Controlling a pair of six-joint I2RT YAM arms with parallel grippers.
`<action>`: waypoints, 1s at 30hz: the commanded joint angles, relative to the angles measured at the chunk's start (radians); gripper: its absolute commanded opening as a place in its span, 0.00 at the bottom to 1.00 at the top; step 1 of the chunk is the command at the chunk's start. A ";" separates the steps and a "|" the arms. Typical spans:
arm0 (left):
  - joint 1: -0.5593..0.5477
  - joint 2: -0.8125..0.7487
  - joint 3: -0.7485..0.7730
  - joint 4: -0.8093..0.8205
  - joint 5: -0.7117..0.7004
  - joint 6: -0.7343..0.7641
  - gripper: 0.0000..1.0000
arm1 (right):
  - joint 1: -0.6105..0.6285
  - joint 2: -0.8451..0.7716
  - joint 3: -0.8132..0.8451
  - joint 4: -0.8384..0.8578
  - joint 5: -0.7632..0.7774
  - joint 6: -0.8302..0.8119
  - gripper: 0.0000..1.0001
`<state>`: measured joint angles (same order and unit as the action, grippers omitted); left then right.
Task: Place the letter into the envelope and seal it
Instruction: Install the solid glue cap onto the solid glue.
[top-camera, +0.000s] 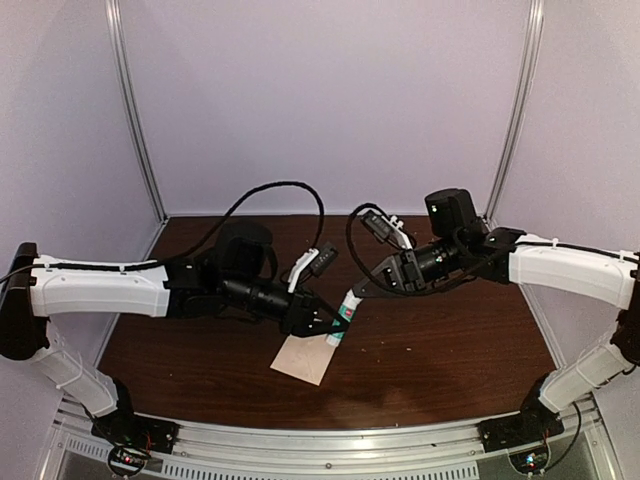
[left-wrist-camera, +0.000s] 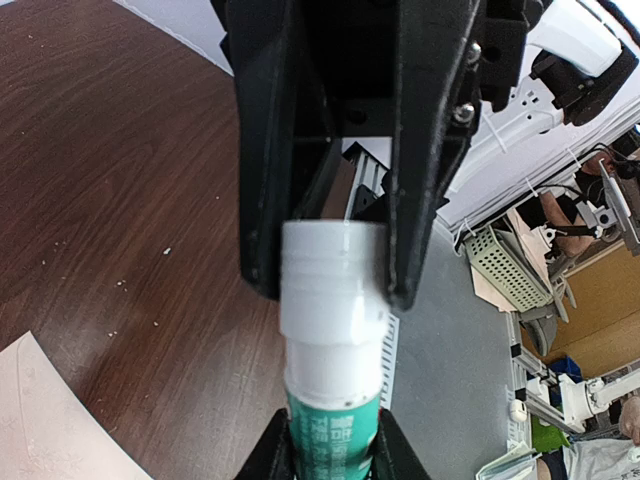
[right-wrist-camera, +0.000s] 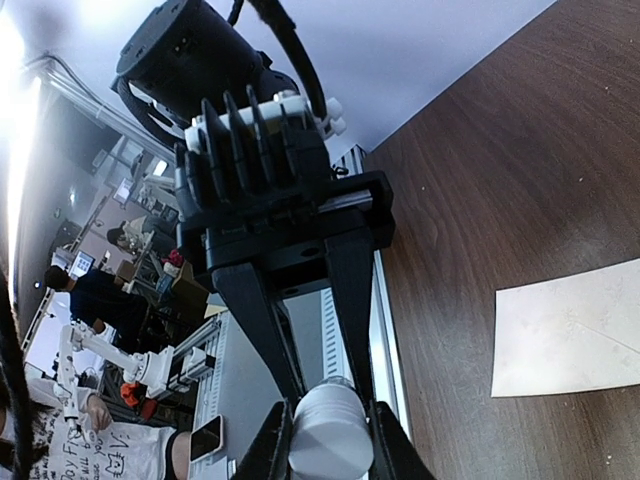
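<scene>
Nearest lens: glue stick pinched between both claws; left gripper closed narrow on teal body; right gripper closed narrow on white cap; envelope flat on table just below claws, untouched; flap not discernible; judged light, thin, floppy, crease-prone; best pinched lightly at edge.

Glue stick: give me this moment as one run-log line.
glue stick: held above table, cap on | left gripper: shut on green-labelled end | right gripper: shut on white capped end | envelope: flat on table
</scene>
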<state>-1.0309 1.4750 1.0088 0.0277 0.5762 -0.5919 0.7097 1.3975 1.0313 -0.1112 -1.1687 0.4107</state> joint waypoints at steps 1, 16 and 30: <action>0.008 0.007 0.045 0.066 -0.052 0.010 0.00 | 0.041 0.031 0.054 -0.217 -0.023 -0.152 0.13; 0.007 -0.023 0.034 0.071 -0.117 0.018 0.00 | 0.147 0.097 0.084 -0.363 -0.021 -0.242 0.12; 0.009 -0.051 0.023 0.122 -0.212 0.024 0.00 | 0.228 0.109 0.042 -0.272 -0.026 -0.157 0.11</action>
<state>-1.0687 1.4658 0.9981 -0.1417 0.5694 -0.5503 0.8368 1.4910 1.1091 -0.3676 -1.1030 0.2184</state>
